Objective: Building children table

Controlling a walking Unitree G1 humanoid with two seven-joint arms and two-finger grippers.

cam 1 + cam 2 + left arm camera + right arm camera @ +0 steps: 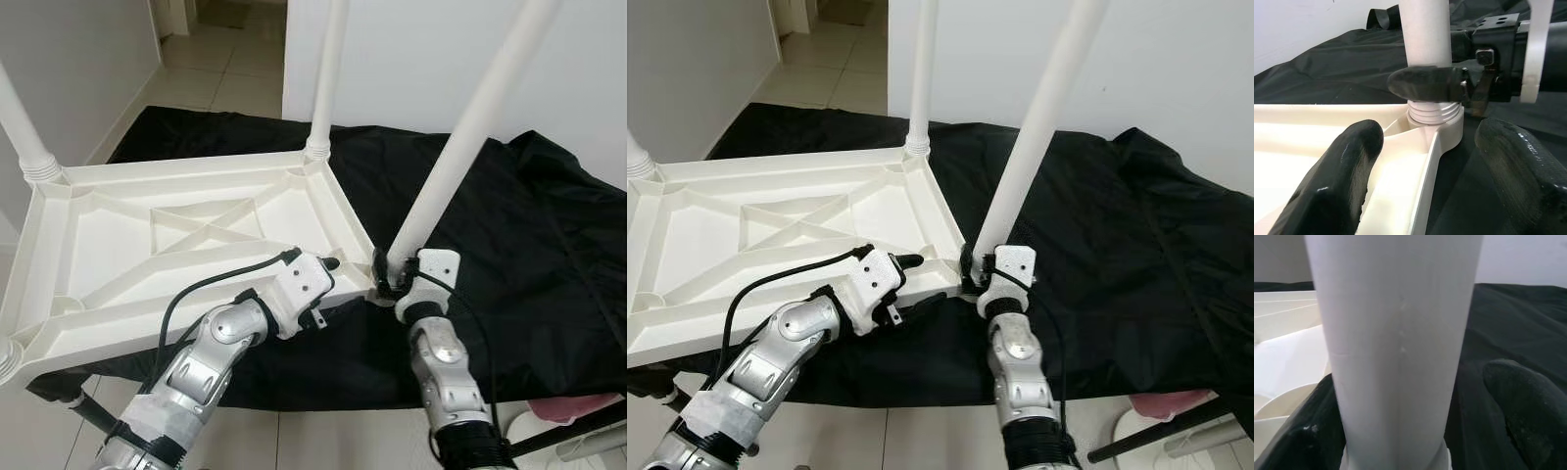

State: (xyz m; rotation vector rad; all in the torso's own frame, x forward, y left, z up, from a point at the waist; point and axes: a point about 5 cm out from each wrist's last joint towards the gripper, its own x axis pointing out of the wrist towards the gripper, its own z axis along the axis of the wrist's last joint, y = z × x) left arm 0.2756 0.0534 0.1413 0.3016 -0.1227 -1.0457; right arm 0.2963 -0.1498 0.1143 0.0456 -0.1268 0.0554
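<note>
White walls and pale floor tiles frame a surface draped in black cloth (509,225), on which the white plastic tabletop (118,255) lies upside down, its ribbed underside facing up. It overhangs the cloth's near edge on the robot's left.

Three legs show standing in corner sockets: a far-left leg (20,122), a far-right leg (328,69), and the near-right leg (470,127), which looks tilted toward the upper right but stands square. At the near-left corner a rounded white socket (8,357) sits at the edge of the picture; whether a leg stands in it cannot be told.

The right gripper (390,276) is open around the base of the near-right leg, one finger on each side just above the threaded collar, as the right wrist view confirms. The left gripper (328,284) has its fingers apart, straddling the tabletop's rim just beside that same corner, seemingly steadying the frame; its fingers (1337,171) hold nothing.

By my judgement the task is well along: at least three legs are placed. What seems left is seating or screwing this near-right leg fully home, checking the near-left corner, then turning the table upright.
</note>
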